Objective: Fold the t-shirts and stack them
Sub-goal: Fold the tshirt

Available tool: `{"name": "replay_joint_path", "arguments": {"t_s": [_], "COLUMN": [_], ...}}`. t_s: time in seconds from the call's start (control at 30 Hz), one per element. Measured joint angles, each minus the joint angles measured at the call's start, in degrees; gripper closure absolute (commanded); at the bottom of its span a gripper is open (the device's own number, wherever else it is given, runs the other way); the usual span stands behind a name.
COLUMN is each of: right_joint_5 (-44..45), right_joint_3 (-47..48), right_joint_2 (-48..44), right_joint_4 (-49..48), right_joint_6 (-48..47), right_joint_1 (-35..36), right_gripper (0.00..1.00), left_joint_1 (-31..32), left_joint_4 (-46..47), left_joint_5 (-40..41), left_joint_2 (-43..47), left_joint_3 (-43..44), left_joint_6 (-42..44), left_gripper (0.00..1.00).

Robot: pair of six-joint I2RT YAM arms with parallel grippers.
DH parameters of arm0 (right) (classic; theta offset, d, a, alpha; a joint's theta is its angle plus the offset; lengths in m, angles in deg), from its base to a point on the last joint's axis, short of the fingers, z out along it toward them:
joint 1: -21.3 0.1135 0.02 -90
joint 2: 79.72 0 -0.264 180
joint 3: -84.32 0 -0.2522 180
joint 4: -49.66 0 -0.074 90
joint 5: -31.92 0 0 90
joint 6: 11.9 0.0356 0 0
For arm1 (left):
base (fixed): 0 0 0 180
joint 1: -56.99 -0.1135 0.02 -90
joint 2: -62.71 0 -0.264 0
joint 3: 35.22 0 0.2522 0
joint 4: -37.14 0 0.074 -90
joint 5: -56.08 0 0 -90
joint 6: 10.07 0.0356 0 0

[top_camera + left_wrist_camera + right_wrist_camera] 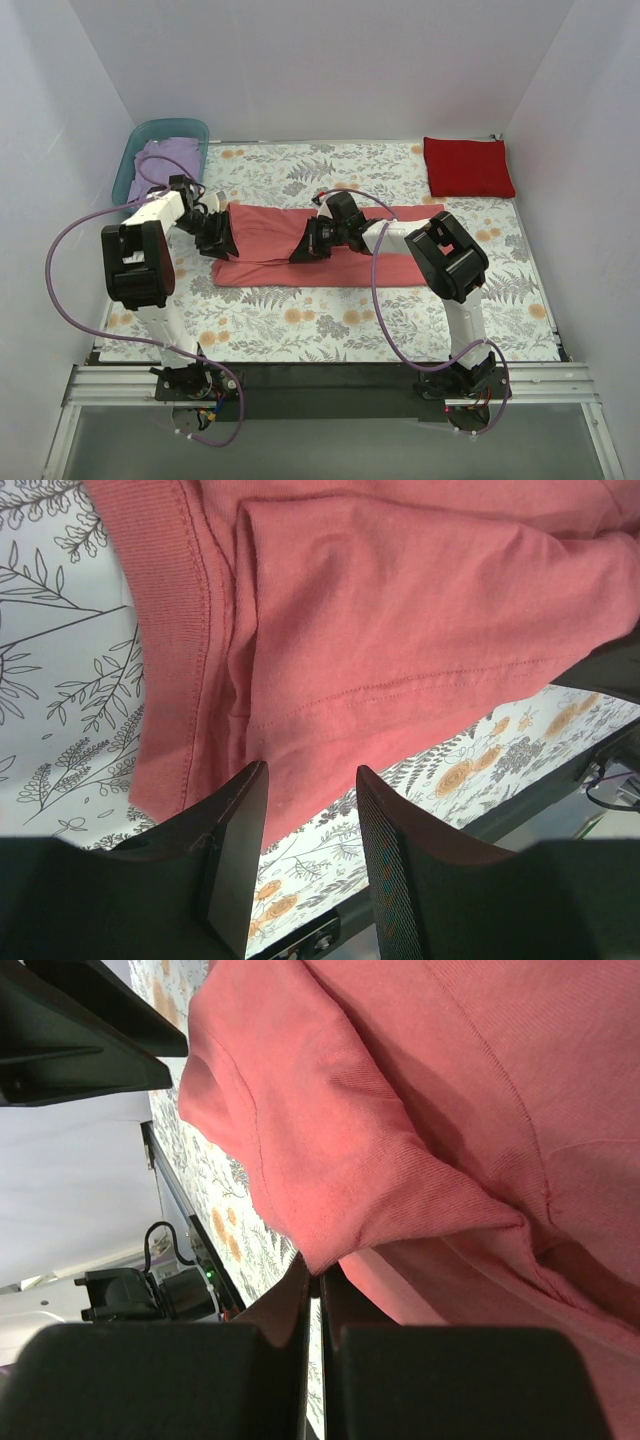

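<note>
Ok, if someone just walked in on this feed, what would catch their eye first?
The salmon-pink t-shirt spread across the middle of the floral cloth, with the right gripper shut on a fold of it and the left gripper open at its edge. After that, the deep red t-shirt lying folded at the far right corner, and the lavender t-shirt bundled in the teal tub at far left.

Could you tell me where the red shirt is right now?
In the top view, the red shirt lies folded at the far right corner of the table, apart from the central pink shirt.
</note>
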Motion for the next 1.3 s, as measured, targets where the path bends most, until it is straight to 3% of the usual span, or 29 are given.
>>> {"name": "replay_joint_path", "arguments": {"t_s": [0.7,0.93,1.2,1.3], "right_joint_5": [0.0,0.0,-0.2,-0.5], "right_joint_3": [0.0,-0.3,-0.8,-0.8], "right_joint_2": [0.0,0.0,0.0,0.0], "right_joint_4": [-0.1,-0.5,-1.0,-1.0], "right_joint_6": [0.2,0.2,0.3,0.4], "right_joint_1": [0.0,0.0,0.0,-0.1], "right_gripper": [0.99,0.99,0.99,0.99], "left_joint_1": [0.1,0.1,0.2,0.2], "left_joint_4": [2.6,3.3,2.1,1.3], "left_joint_5": [1.3,0.9,0.4,0.3], "left_joint_2": [-2.9,-4.3,-4.2,-4.2], "left_joint_3": [-2.3,-1.7,-0.2,0.9], "left_joint_6": [-0.7,-1.4,-1.4,-1.4], "left_gripper": [0.60,0.70,0.96,1.00]}}
